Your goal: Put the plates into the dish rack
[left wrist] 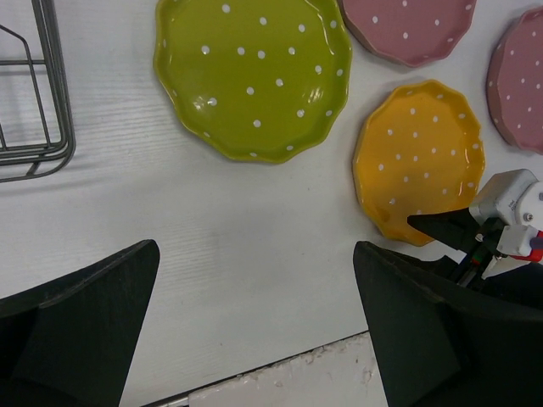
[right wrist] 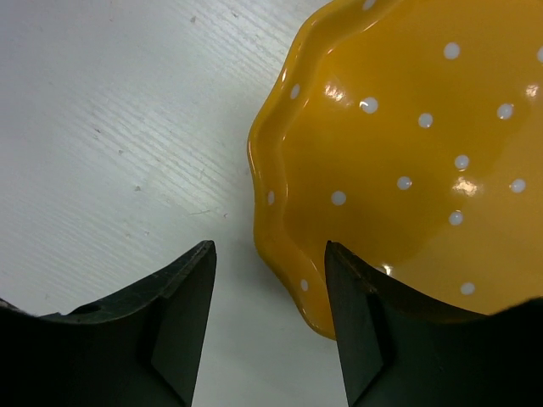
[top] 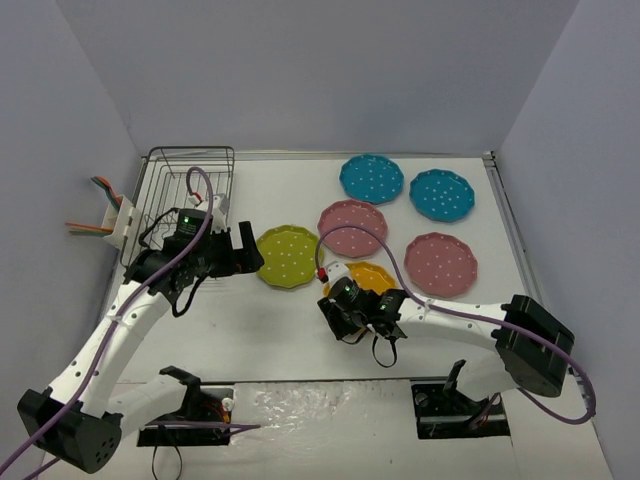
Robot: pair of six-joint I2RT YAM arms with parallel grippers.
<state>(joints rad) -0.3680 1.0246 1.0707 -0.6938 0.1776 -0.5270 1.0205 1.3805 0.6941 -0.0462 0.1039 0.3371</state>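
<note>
straddling the near-left rim of the orange plate (right wrist: pixel 407 153) with the right end effector (right wrist: pixel 270 254), jaws apart, empty, likely lined up for an edge pinch. holding the left end effector (left wrist: pixel 254 254) wide open between yellow-green plate (left wrist: pixel 254 76) and dish rack (top: pixel 190 190).

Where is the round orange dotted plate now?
Top view: the orange plate lies centrally, right of the yellow-green plate, below a pink plate, its rim inside the open right tool.
</note>
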